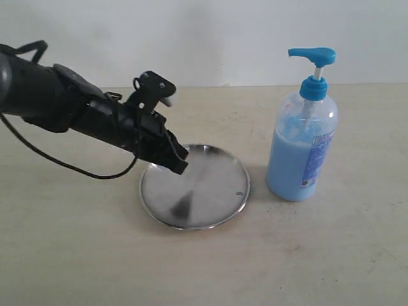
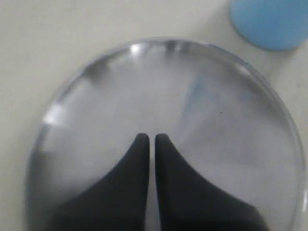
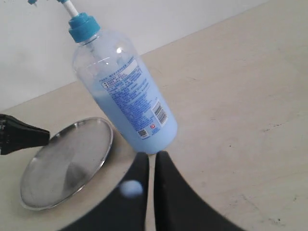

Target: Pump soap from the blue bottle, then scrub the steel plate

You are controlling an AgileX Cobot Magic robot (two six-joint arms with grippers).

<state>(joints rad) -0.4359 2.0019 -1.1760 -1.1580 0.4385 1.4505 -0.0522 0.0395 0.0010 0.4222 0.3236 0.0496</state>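
The steel plate (image 1: 197, 188) lies flat on the table, round and shiny; it also shows in the left wrist view (image 2: 202, 110) and the right wrist view (image 3: 67, 161). My left gripper (image 1: 180, 160) (image 2: 148, 138) is shut with nothing in it, its tips over the plate's middle. The blue bottle (image 1: 303, 143) (image 3: 127, 103) stands upright to the plate's right, pale blue soap (image 1: 290, 162) filling most of it. My right gripper (image 3: 150, 156) is shut and empty, close to the bottle's base; a light blue blob sits on one of the fingers (image 3: 131, 188).
A pale wooden table (image 1: 331, 255) carries everything, with a white wall behind. The left arm (image 1: 57, 102) and its cable (image 1: 70, 167) stretch in from the left edge. The right arm does not show in the exterior view.
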